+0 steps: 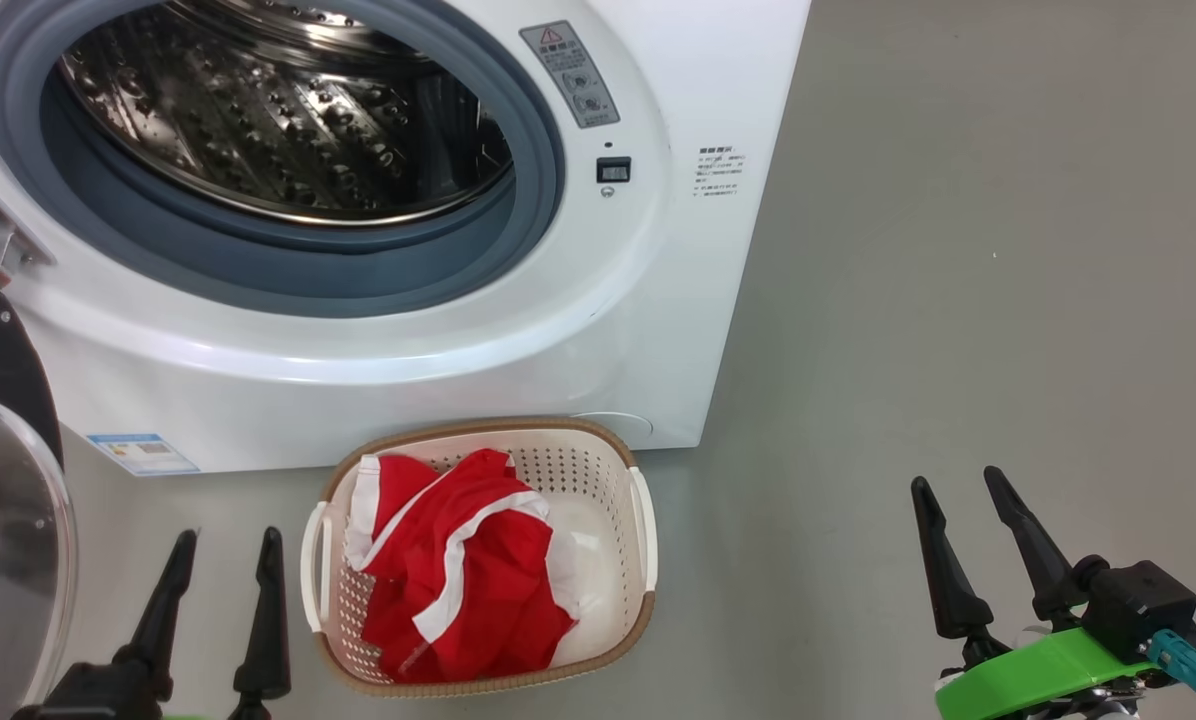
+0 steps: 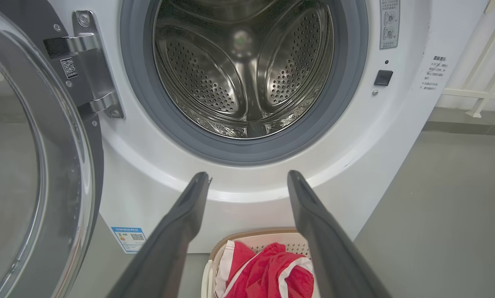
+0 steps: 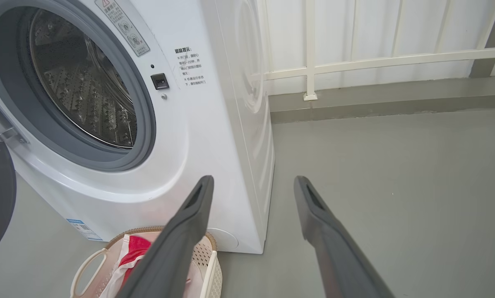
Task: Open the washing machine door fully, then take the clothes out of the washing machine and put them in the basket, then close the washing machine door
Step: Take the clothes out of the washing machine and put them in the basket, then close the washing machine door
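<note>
The washing machine (image 1: 358, 370) carries a grey warning sticker (image 1: 568, 72) beside its opening, showing a red triangle sign above small pictograms too fine to read. To the right of the sticker is a printed notice (image 3: 191, 66) headed "温馨提示:", with smaller Chinese lines that are not legible. A blue label (image 2: 128, 239) with a QR code sits low on the front. A QR code sticker (image 2: 68, 68) is on the washing machine door (image 2: 32, 174), by its hinge.

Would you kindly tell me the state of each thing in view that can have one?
washing machine door, swung wide open.
washing machine, drum empty as far as seen.
basket, upright on the floor.
clothes, crumpled inside the basket.
left gripper, open, holding nothing.
right gripper, open, holding nothing.
</note>
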